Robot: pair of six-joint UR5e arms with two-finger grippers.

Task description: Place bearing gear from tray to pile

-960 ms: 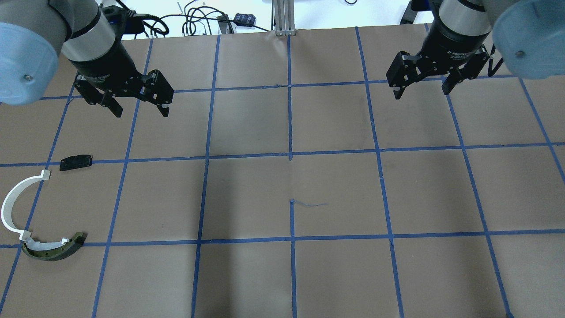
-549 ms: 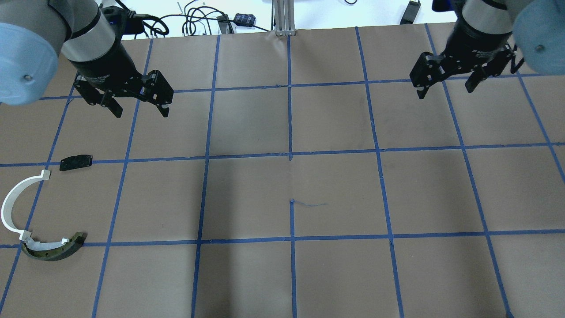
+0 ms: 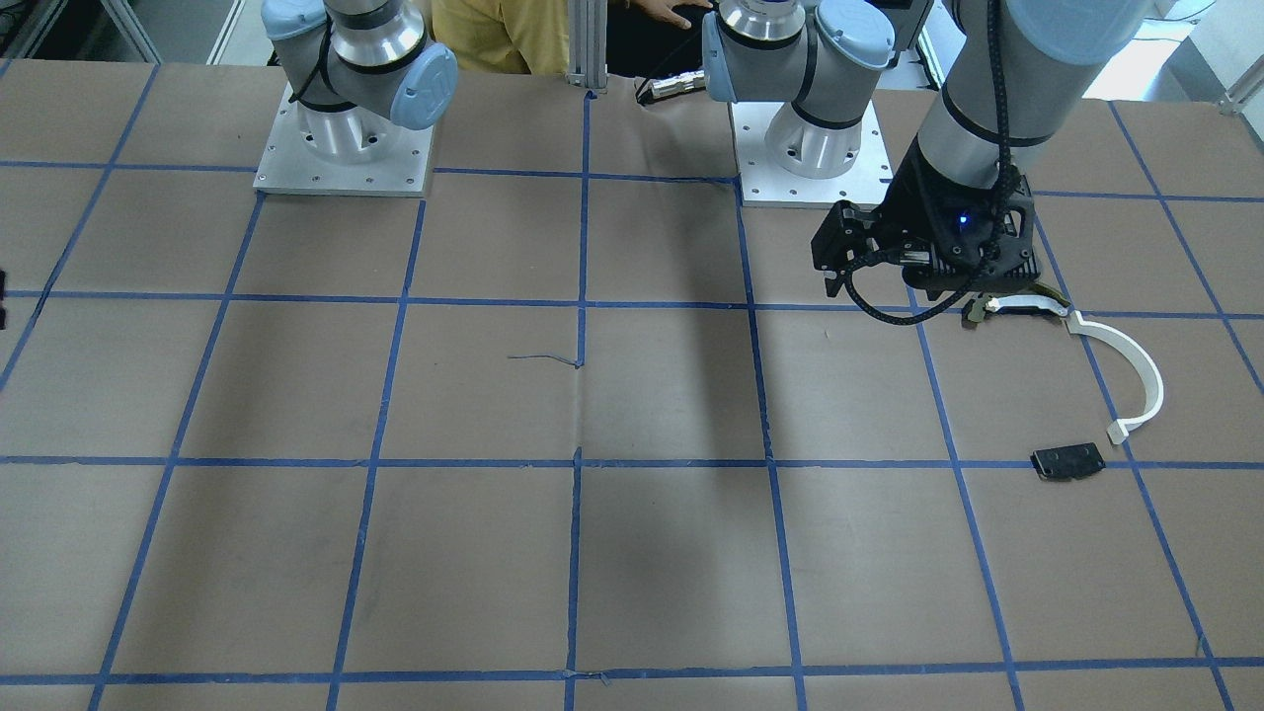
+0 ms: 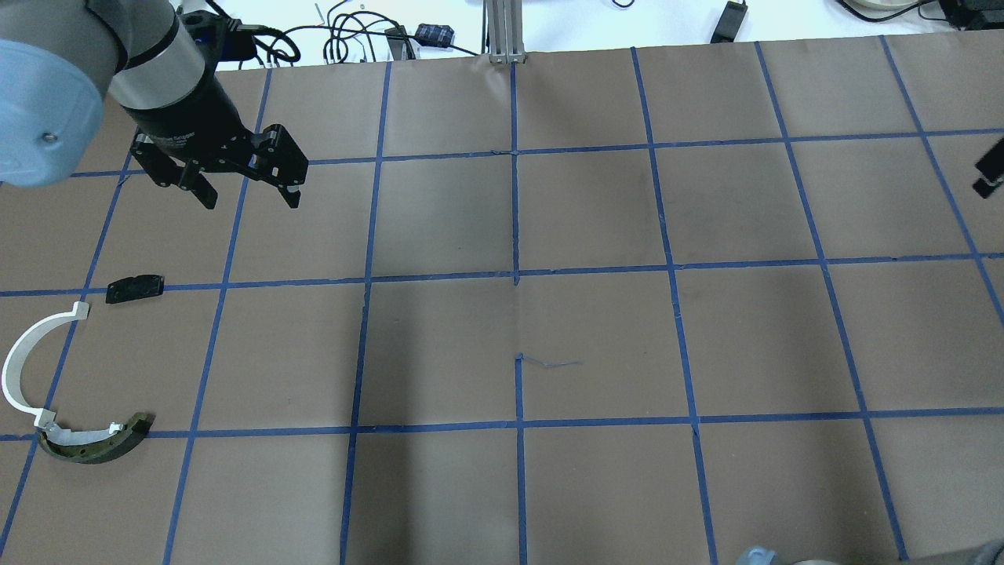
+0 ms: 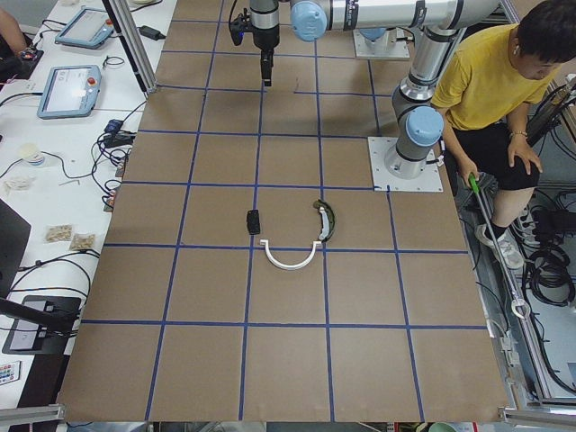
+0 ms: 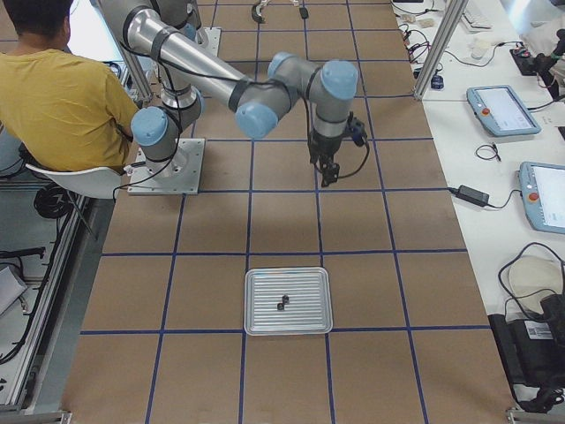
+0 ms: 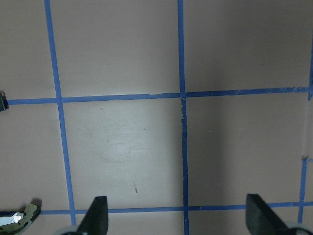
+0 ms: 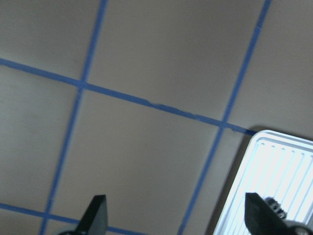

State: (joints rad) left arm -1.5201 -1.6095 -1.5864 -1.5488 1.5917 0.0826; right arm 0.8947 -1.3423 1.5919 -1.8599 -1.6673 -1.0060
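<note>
**Overhead exterior:** the right gripper [image 4: 985, 174], a second ago in the upper right of the frame, has swung outward until only a black sliver shows at the right edge. The left gripper [image 4: 251, 200] has not moved from the upper left, its jaws spread wide and empty. The pile lies at the left edge: black plate [image 4: 135, 288], white arc strip [image 4: 17, 365], and dark curved piece [image 4: 98, 449] touching the strip's lower end. No tray appears here, so the shift reads as the approach to the pickup, with the transfer itself not yet begun. White lettering on the left gripper's body is too small to read.

**Exterior front-facing:** the left gripper hangs at the right of the frame, overlapping the dark curved piece in the picture. The right one is absent.

**Exterior left:** the pile is at centre and the far arm at the top, its jaws not judged from here.

**Exterior right:** the tray [image 6: 256, 276] at lower centre holds two small dark parts, taken as the bearing gear [image 6: 282, 303]. The right gripper hangs up-frame, well apart from it. The tablet screens at right are unreadable.

**Left wrist:** the fingertips [image 7: 98, 215] are far apart over bare paper.

**Right wrist:** the fingertips [image 8: 98, 213] are equally wide with nothing between them. The tray's corner enters at lower right, with one toothed part beside the right-hand tip
</note>
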